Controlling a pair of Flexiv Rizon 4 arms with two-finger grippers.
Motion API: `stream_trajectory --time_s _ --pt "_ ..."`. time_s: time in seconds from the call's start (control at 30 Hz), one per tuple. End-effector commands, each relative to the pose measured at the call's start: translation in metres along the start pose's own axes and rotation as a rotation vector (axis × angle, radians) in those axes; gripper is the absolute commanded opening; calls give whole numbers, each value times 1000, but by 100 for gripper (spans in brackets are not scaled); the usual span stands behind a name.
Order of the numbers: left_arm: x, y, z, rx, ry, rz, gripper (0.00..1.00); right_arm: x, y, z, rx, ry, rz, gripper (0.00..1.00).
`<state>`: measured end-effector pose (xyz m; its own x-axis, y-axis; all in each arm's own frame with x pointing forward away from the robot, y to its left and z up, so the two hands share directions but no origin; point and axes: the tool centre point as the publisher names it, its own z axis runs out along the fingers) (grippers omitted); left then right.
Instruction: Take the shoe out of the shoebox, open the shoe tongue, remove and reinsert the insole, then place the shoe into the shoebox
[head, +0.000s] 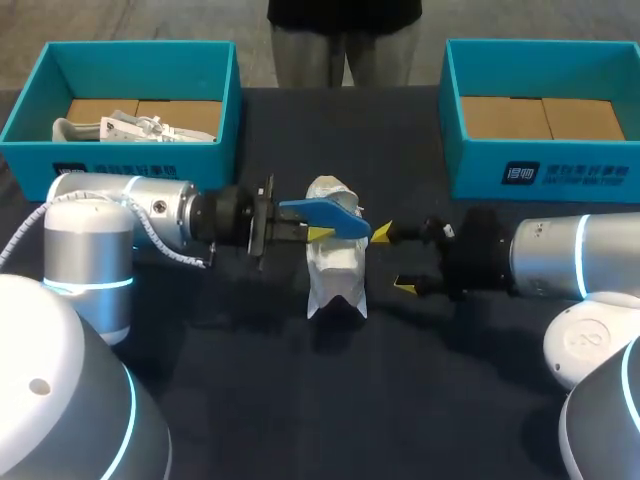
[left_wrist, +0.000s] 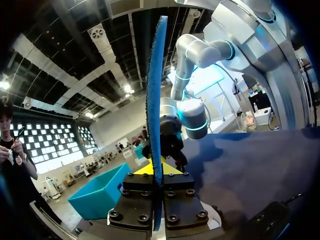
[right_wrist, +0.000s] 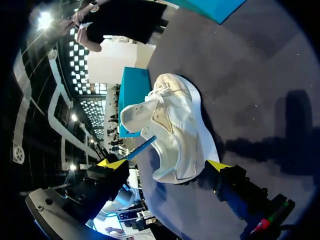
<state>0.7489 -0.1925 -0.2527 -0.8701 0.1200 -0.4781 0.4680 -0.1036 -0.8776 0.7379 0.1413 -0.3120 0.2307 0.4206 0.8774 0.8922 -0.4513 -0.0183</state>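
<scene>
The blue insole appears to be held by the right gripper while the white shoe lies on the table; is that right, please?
Not quite: the left gripper holds the blue insole, clamped on it as the left wrist view shows. The white shoe does lie on the table.

White shoe (head: 335, 265) mid-table, blue insole (head: 325, 211) just above it, teal shoebox (head: 480, 165) back right

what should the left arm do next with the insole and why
Probably tip the insole down into the shoe: the left gripper is shut on it just above the shoe's opening, and the right gripper is open beside the shoe.
</scene>
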Motion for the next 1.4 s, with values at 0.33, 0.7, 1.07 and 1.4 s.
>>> stream_trajectory --time_s 0.33,0.7,1.07,1.4 --pt "5 5 -12 -22 1 1 0 1 -1 1 -3 -4 1 100" --pt "4 14 -15 -33 4 -3 0 1 -1 1 -3 -4 1 100" --pt "8 10 -19 -51 0 -1 0 1 -1 1 -3 -4 1 100" --pt "11 22 -21 -80 -5 -15 0 1 -1 1 -3 -4 1 100"
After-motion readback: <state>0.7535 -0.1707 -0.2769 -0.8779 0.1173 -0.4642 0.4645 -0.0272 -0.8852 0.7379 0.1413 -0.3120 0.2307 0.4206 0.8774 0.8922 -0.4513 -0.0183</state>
